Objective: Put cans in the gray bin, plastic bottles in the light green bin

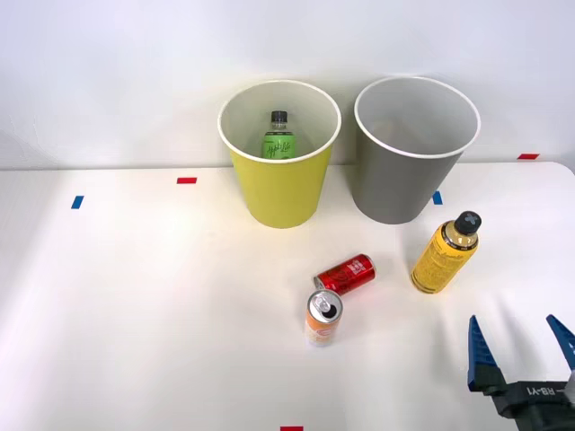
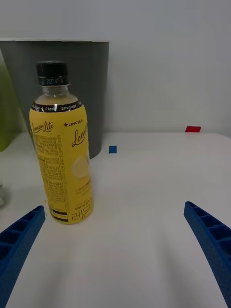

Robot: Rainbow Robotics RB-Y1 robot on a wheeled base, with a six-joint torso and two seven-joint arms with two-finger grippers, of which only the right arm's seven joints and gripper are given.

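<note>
A yellow-orange plastic bottle (image 1: 444, 254) (image 2: 62, 149) with a black cap stands upright on the white table, in front of the gray bin (image 1: 415, 171) (image 2: 57, 67). My right gripper (image 1: 521, 346) (image 2: 115, 240) hovers open near the table's front right, short of the bottle and a little to its right, holding nothing. A green bottle (image 1: 278, 137) stands inside the light green bin (image 1: 279, 184). A red can (image 1: 346, 273) lies on its side at mid-table. The orange-and-white can (image 1: 322, 318) stands upright just in front of it.
Small red tape marks (image 1: 186, 180) (image 2: 192, 129) and blue tape marks (image 1: 77, 202) (image 2: 112, 149) dot the table. The two bins stand side by side at the back against the white wall. The table's left half holds no objects.
</note>
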